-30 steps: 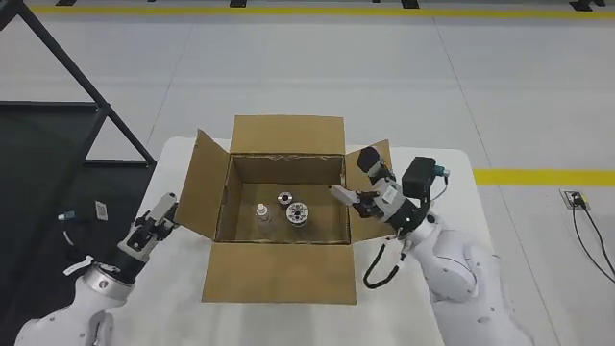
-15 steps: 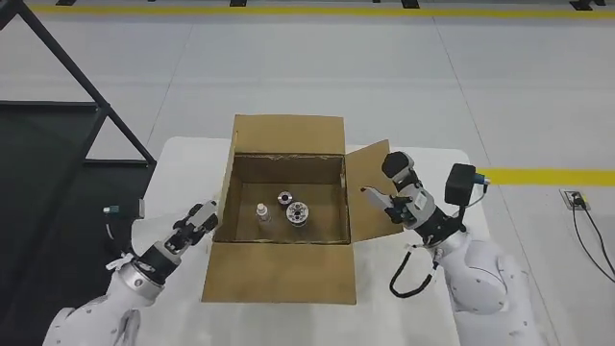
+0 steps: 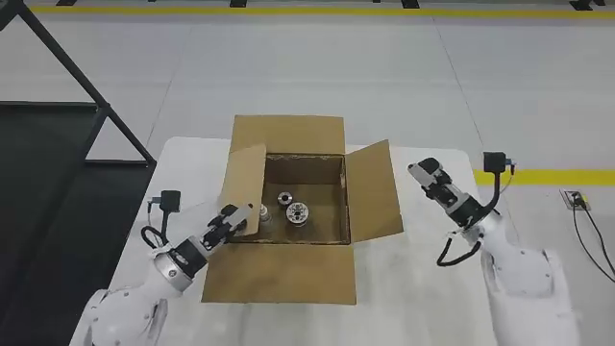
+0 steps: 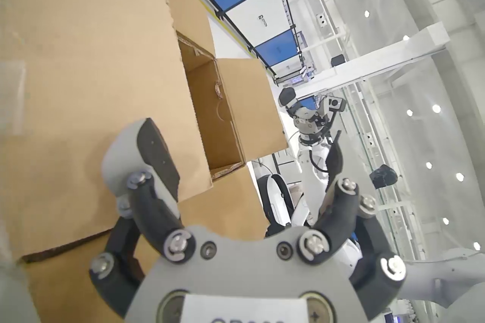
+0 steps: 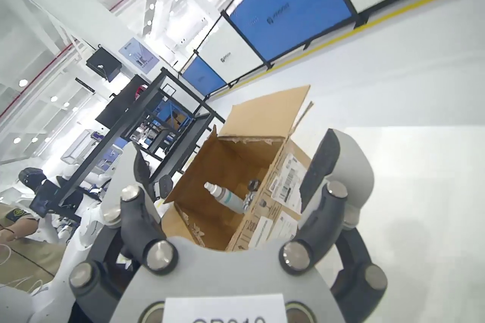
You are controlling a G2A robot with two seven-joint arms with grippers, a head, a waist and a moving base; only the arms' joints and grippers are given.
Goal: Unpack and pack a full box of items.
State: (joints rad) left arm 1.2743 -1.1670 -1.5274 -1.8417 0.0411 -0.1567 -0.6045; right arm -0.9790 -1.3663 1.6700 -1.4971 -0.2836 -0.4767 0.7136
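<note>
Two end effectors show, both spread wide and gripping nothing. The left end effector [image 3: 234, 217] sits at the outer face of the left flap [image 3: 246, 178] of the box [image 3: 306, 168], and this flap leans inward over the opening. In the left wrist view one of its fingers [image 4: 153, 150] lies against the flap's cardboard, while the other finger [image 4: 335, 159] is free in the air. The right end effector [image 3: 421, 169] hangs over the worktop [image 3: 394, 288] near the raised right flap [image 3: 375, 190], apart from it.

From above, the box stands in the middle of the worktop. Its back flap [image 3: 288, 133] is folded outward and its front flap [image 3: 279, 274] lies flat toward the robot. The right wrist view adds the outer face of the right flap, which carries white printed labels [image 5: 282, 184]. It also gives a side look at the bottle [image 5: 225, 196], which has a white cap and a grey-green body. The left wrist view looks along the left flap to an inner corner of the box. Beyond the box it shows the right end effector, small and far off.

Three things lie on the box floor. The bottle is nearest the left flap, a round metal part [image 3: 298, 213] is just beside it, and a smaller dark round piece [image 3: 285, 197] sits a little farther back.
</note>
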